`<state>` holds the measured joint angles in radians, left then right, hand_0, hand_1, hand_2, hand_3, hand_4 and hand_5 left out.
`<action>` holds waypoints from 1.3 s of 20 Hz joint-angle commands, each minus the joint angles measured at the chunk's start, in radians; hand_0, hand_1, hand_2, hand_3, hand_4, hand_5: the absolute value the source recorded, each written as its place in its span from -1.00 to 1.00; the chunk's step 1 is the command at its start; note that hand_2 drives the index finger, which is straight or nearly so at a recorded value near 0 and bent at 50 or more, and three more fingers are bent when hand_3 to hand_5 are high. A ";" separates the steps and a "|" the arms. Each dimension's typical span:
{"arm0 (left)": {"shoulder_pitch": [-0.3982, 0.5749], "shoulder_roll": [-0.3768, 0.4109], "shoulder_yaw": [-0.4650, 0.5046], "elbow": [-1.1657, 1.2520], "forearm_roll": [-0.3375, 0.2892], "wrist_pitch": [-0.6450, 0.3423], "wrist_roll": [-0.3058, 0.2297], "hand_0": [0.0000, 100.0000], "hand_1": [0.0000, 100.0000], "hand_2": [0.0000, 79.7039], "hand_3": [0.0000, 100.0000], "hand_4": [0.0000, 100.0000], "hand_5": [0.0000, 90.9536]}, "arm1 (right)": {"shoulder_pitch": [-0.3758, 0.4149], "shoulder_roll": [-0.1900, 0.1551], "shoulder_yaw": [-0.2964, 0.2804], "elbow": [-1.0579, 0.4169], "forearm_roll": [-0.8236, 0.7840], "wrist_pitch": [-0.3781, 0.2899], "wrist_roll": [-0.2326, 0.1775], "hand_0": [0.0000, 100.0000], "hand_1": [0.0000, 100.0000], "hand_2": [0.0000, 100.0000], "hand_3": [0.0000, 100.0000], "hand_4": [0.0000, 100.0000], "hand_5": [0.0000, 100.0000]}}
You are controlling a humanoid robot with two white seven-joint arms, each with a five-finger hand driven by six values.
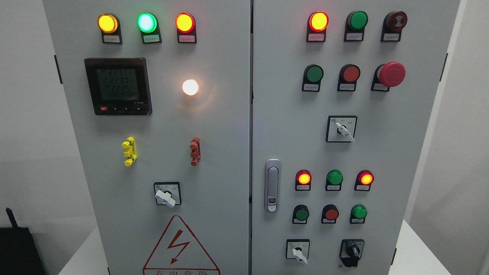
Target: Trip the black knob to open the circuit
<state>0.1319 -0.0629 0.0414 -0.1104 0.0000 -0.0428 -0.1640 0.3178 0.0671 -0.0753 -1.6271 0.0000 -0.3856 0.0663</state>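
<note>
Black knob (352, 251) sits at the grey cabinet's (229, 152) lower right, untouched.

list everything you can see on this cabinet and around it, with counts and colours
cabinet: 1, grey, two doors, fills the frame
pilot lamps: lit yellow, green and red across left door top, lit white one below; more red and green on right door
meter: 1, black, left door
emergency stop: 1, red mushroom, right door upper right
white-handled selectors: 3
black knob: 1, right door bottom right
door handle: 1, silver
clips: 1 yellow, 1 red
warning triangle: 1, red
robot hands: none in view
</note>
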 commanded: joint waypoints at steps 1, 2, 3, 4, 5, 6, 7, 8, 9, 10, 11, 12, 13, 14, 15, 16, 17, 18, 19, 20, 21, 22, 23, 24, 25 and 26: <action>0.000 0.000 0.000 0.000 -0.023 0.004 0.000 -0.76 -0.22 -1.00 -1.00 -1.00 -1.00 | -0.037 -0.007 0.003 -0.085 -0.028 0.025 -0.002 -1.00 -1.00 -1.00 0.76 0.64 0.84; 0.000 0.000 0.000 0.000 -0.023 0.003 0.000 -0.76 -0.22 -1.00 -1.00 -1.00 -1.00 | -0.049 -0.007 0.003 -0.086 -0.029 0.036 -0.011 -1.00 -1.00 -1.00 0.78 0.65 0.85; 0.000 0.000 0.000 0.000 -0.023 0.004 0.000 -0.76 -0.22 -1.00 -1.00 -1.00 -1.00 | -0.063 -0.007 0.005 -0.086 -0.029 0.042 -0.031 -1.00 -1.00 -1.00 0.82 0.68 0.88; 0.000 0.000 0.000 0.000 -0.023 0.003 0.000 -0.76 -0.22 -1.00 -1.00 -1.00 -1.00 | -0.075 -0.009 0.006 -0.086 -0.029 0.043 -0.045 -1.00 -1.00 -1.00 0.86 0.70 0.92; 0.000 0.000 0.000 0.000 -0.023 0.003 0.000 -0.76 -0.22 -1.00 -1.00 -1.00 -1.00 | -0.089 -0.007 0.006 -0.086 -0.029 0.050 -0.048 -1.00 -1.00 -1.00 0.89 0.72 0.94; 0.000 0.000 0.000 0.000 -0.023 0.004 0.000 -0.76 -0.22 -1.00 -1.00 -1.00 -1.00 | -0.100 -0.007 0.008 -0.086 -0.029 0.054 -0.049 -1.00 -1.00 -1.00 0.93 0.75 0.95; 0.000 0.000 0.000 0.000 -0.023 0.004 0.000 -0.76 -0.22 -1.00 -1.00 -1.00 -1.00 | -0.108 -0.009 0.009 -0.088 -0.028 0.056 -0.049 -1.00 -1.00 -1.00 0.95 0.77 0.97; 0.000 0.000 0.000 0.000 -0.023 0.004 0.000 -0.76 -0.22 -1.00 -1.00 -1.00 -1.00 | -0.115 -0.009 0.011 -0.088 -0.029 0.056 -0.049 -1.00 -1.00 -1.00 0.97 0.78 0.97; 0.000 0.000 0.000 0.000 -0.023 0.003 0.000 -0.76 -0.22 -1.00 -1.00 -1.00 -1.00 | -0.120 -0.009 0.011 -0.088 -0.029 0.059 -0.049 -1.00 -1.00 -1.00 0.99 0.80 0.98; 0.000 0.000 0.000 0.000 -0.023 0.003 0.000 -0.76 -0.22 -1.00 -1.00 -1.00 -1.00 | -0.127 -0.009 0.012 -0.089 -0.029 0.071 -0.049 -1.00 -1.00 -1.00 1.00 0.81 1.00; 0.000 0.000 0.000 0.000 -0.023 0.003 0.000 -0.76 -0.22 -1.00 -1.00 -1.00 -1.00 | -0.131 -0.007 0.012 -0.092 -0.029 0.080 -0.048 -1.00 -1.00 -1.00 1.00 0.81 1.00; 0.000 0.000 0.000 0.000 -0.023 0.004 0.000 -0.76 -0.22 -1.00 -1.00 -1.00 -1.00 | -0.132 -0.009 0.012 -0.094 -0.029 0.089 -0.046 -1.00 -1.00 -1.00 1.00 0.84 1.00; 0.000 0.000 0.000 0.000 -0.023 0.004 0.000 -0.76 -0.22 -1.00 -1.00 -1.00 -1.00 | -0.135 -0.009 0.012 -0.097 -0.029 0.093 -0.045 -1.00 -1.00 -1.00 1.00 0.85 1.00; 0.000 0.000 0.000 0.000 -0.023 0.003 0.000 -0.76 -0.22 -1.00 -1.00 -1.00 -1.00 | -0.144 -0.007 0.012 -0.099 -0.029 0.096 -0.043 -1.00 -1.00 -1.00 1.00 0.87 1.00; 0.000 0.000 0.000 0.000 -0.023 0.003 0.000 -0.76 -0.22 -1.00 -1.00 -1.00 -1.00 | -0.152 -0.009 0.012 -0.100 -0.029 0.103 -0.043 -1.00 -1.00 -1.00 1.00 0.89 1.00; 0.000 0.000 0.000 0.000 -0.023 0.004 0.000 -0.76 -0.22 -1.00 -1.00 -1.00 -1.00 | -0.161 -0.009 0.012 -0.100 -0.029 0.112 -0.042 -1.00 -1.00 -1.00 1.00 0.90 1.00; 0.000 0.000 0.000 0.000 -0.023 0.003 0.000 -0.76 -0.22 -1.00 -1.00 -1.00 -1.00 | -0.172 -0.013 0.012 -0.100 -0.029 0.122 -0.042 -1.00 -1.00 -1.00 1.00 0.90 1.00; 0.000 0.000 0.000 0.000 -0.023 0.003 0.000 -0.76 -0.22 -1.00 -1.00 -1.00 -1.00 | -0.180 -0.021 0.012 -0.100 -0.029 0.131 -0.040 -1.00 -1.00 -1.00 1.00 0.91 1.00; 0.000 0.000 0.000 0.000 -0.023 0.003 0.000 -0.76 -0.22 -1.00 -1.00 -1.00 -1.00 | -0.184 -0.024 0.012 -0.100 -0.029 0.132 -0.040 -1.00 -1.00 -1.00 1.00 0.93 1.00; 0.000 0.000 0.000 0.000 -0.023 0.003 0.000 -0.76 -0.22 -1.00 -1.00 -1.00 -1.00 | -0.189 -0.026 0.012 -0.100 -0.029 0.134 -0.040 -1.00 -1.00 -1.00 1.00 0.93 1.00; 0.000 0.000 0.000 0.000 -0.023 0.003 0.000 -0.76 -0.22 -1.00 -1.00 -1.00 -1.00 | -0.198 -0.027 0.012 -0.099 -0.029 0.139 -0.039 -1.00 -1.00 -1.00 1.00 0.94 1.00; 0.000 0.000 0.000 0.000 -0.023 0.004 0.000 -0.76 -0.22 -1.00 -1.00 -1.00 -1.00 | -0.203 -0.026 0.011 -0.099 -0.029 0.151 -0.039 -1.00 -1.00 -1.00 1.00 0.94 1.00; 0.000 0.000 0.000 0.000 -0.023 0.003 0.000 -0.76 -0.22 -1.00 -1.00 -1.00 -1.00 | -0.206 -0.026 0.011 -0.099 -0.029 0.162 -0.039 -1.00 -1.00 -1.00 1.00 0.94 1.00; 0.000 0.000 0.000 0.000 -0.023 0.004 0.000 -0.76 -0.22 -1.00 -1.00 -1.00 -1.00 | -0.209 -0.027 0.009 -0.099 -0.029 0.163 -0.039 -1.00 -1.00 -1.00 1.00 0.95 1.00; 0.000 0.000 0.000 0.000 -0.023 0.004 0.000 -0.76 -0.22 -1.00 -1.00 -1.00 -1.00 | -0.216 -0.026 0.009 -0.100 -0.029 0.163 -0.039 -1.00 -1.00 -1.00 1.00 0.95 1.00; 0.000 0.000 0.000 0.000 -0.023 0.003 0.000 -0.76 -0.22 -1.00 -1.00 -1.00 -1.00 | -0.218 -0.027 0.009 -0.100 -0.029 0.165 -0.039 -1.00 -1.00 -1.00 1.00 0.95 1.00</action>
<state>0.1319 -0.0629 0.0414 -0.1104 0.0000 -0.0392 -0.1640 0.1281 0.0498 -0.0654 -1.7149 0.0000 -0.2287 0.0272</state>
